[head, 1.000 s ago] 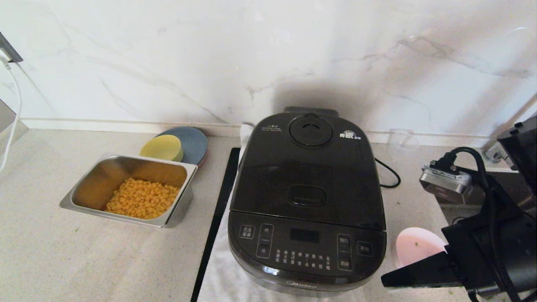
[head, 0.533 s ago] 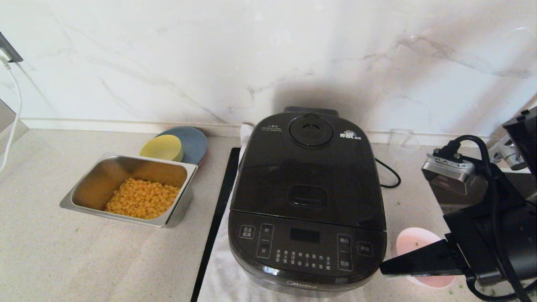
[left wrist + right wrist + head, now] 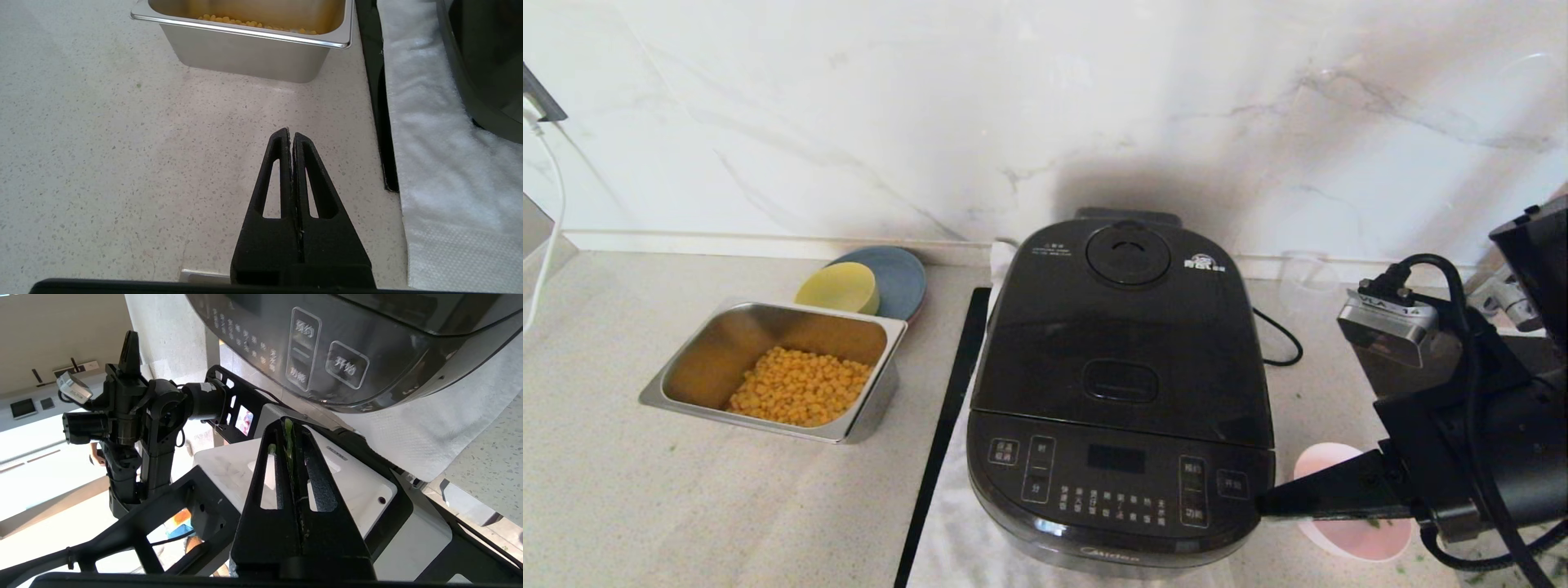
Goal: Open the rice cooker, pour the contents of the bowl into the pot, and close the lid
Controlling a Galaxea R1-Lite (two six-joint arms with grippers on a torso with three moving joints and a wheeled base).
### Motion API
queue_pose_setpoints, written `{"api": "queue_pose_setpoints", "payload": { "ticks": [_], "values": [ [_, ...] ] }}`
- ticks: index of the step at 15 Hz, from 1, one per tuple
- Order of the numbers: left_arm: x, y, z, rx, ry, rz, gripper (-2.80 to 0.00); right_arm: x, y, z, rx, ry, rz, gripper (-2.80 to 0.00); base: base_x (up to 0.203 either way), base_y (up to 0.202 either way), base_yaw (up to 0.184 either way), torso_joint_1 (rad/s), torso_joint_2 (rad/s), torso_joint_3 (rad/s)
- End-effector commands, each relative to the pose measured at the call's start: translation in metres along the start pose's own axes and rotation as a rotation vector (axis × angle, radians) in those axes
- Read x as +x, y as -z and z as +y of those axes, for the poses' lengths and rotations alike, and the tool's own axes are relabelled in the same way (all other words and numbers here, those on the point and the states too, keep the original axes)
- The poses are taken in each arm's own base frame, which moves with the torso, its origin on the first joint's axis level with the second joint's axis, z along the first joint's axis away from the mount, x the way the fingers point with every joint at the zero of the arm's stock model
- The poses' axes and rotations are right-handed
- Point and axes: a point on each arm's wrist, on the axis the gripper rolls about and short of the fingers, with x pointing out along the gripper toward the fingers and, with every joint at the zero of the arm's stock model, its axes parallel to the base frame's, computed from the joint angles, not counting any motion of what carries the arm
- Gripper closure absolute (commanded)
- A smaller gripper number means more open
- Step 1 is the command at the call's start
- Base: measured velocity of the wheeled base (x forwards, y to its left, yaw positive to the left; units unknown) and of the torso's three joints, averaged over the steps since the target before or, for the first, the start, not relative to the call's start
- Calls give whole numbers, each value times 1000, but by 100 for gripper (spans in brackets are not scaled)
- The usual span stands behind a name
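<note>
On the table: a speckled pale stone table (image 3: 645, 506) before a white marbled wall carries everything.
Rice cooker: the large glossy black boxy rice cooker (image 3: 1119, 392) stands mid-table on a white towel (image 3: 947, 531), its button panel facing the robot.
Lid: the hinged black lid (image 3: 1123, 327) with round steam vent lies shut, so the pot is hidden.
Bowl: the small shallow pale-pink bowl (image 3: 1352, 539) sits on the table just beside the cooker's right front corner, partly covered by the right arm; green herb bits lie inside it.
Right end effector: the right end effector (image 3: 1270, 508) lies level above the bowl, its tip pointing left, at the cooker's front right corner; in the right wrist view its fingers (image 3: 310, 457) are pressed together with a green shred caught between them.
Left end effector: the left end effector (image 3: 291, 136) hangs over bare table near the steel tray, fingers pressed together, holding nothing.
Other things: a rectangular steel tray of yellow corn (image 3: 776, 371) stands left of the cooker; behind it a yellow bowl (image 3: 837, 287) rests on a blue-grey plate (image 3: 900, 273).
</note>
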Motion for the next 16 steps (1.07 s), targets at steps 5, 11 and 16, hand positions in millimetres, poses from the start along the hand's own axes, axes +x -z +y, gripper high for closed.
{"api": "queue_pose_setpoints", "payload": {
  "ticks": [5, 11, 16],
  "values": [
    [0, 0, 0, 0, 1, -2, 0, 9, -11, -6, 13, -2, -22, 0, 0, 0, 0, 0, 0, 0],
    [0, 0, 0, 0, -1, -2, 0, 9, -13, -10, 27, 9, -34, 0, 0, 0, 0, 0, 0, 0],
    [0, 0, 0, 0, 0, -2, 0, 9, -16, -13, 38, 17, -39, 0, 0, 0, 0, 0, 0, 0]
  ]
}}
